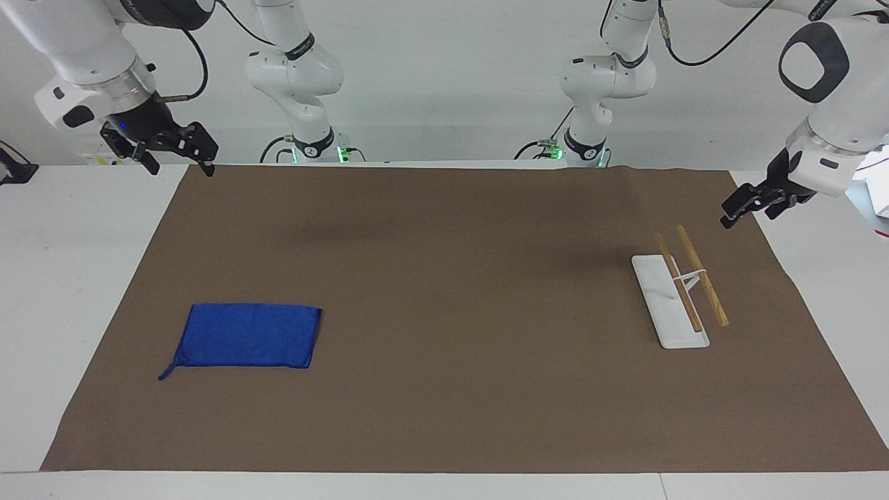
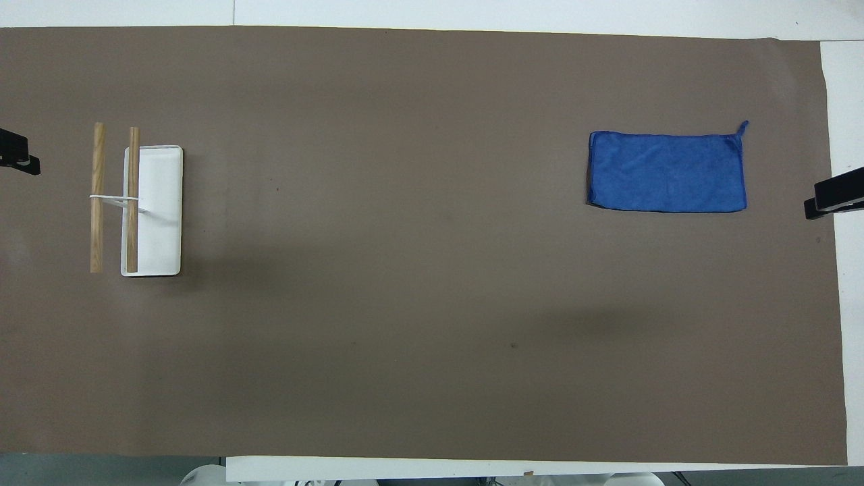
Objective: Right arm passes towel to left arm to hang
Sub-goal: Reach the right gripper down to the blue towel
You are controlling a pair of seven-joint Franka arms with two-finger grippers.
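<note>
A white table (image 1: 42, 292) carried a large brown mat (image 1: 444, 389) that covered most of its top. Above the mat's edges hung the two white arms.

The right arm (image 1: 76, 55) was raised over the middle part of the mat's edge at its own end of the table. Its end effector (image 1: 177, 156) was wide and black, with a small blue light, and its fingers were spread well apart around nothing. In the overhead view only a black tip of it showed at the frame's edge (image 2: 833, 199).

The left arm (image 1: 833, 104) was likewise up, its slim black end effector (image 1: 737, 208) hanging over the mat's edge at the left arm's end, above and apart from the rack. Its fingers were parted wide.

The towel (image 1: 246, 335), bright blue and rectangular, lay flat on the mat toward the right arm's end of the table, with its thin loop tail at the corner farthest from the robots. Nothing touched it.

The rack (image 1: 667, 305), a white base with two wooden bars (image 1: 701, 285) raised on a white bracket, stood toward the left arm's end, well apart from the towel.
</note>
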